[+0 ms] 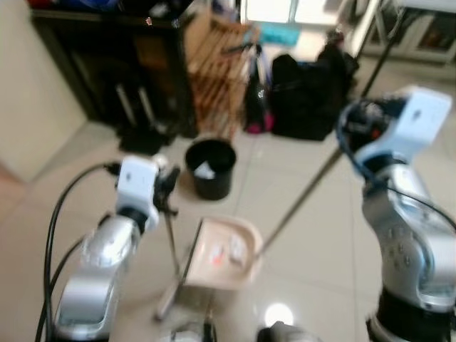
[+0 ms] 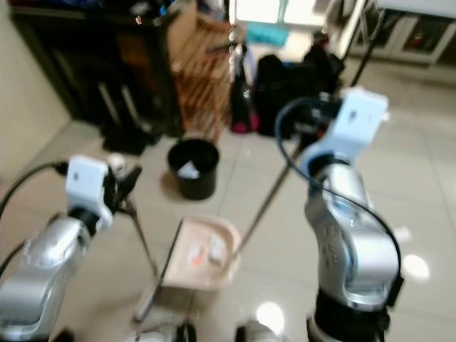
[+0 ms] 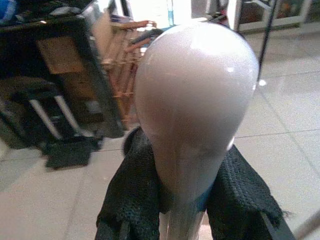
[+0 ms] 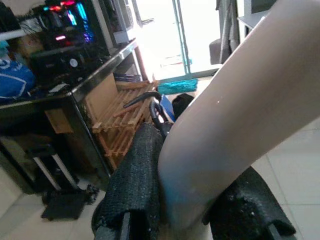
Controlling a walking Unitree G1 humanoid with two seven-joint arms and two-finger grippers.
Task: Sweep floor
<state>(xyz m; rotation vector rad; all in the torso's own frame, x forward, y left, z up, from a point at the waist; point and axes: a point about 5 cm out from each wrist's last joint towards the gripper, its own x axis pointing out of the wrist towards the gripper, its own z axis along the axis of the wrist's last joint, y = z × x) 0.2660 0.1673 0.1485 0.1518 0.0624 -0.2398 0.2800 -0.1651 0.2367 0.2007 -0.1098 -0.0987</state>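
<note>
On the pale tiled floor (image 1: 313,271) just before my feet I see the beige plastic dustpan (image 1: 222,253) with some small scraps of litter inside, and the broom's thin upright handle (image 3: 192,110) ending in a rounded pale knob on which my left jaws (image 3: 182,195) are closed. My right jaws (image 4: 192,210) are closed around the long pale dustpan handle (image 1: 313,189), which slants from the raised right arm down to the dustpan's right rim. Farther away a round black waste bin (image 1: 210,167) stands on the tiles, and behind it are a wooden slatted rack (image 1: 221,64), a dark cabinet (image 1: 114,64) and black bags (image 1: 306,96).
</note>
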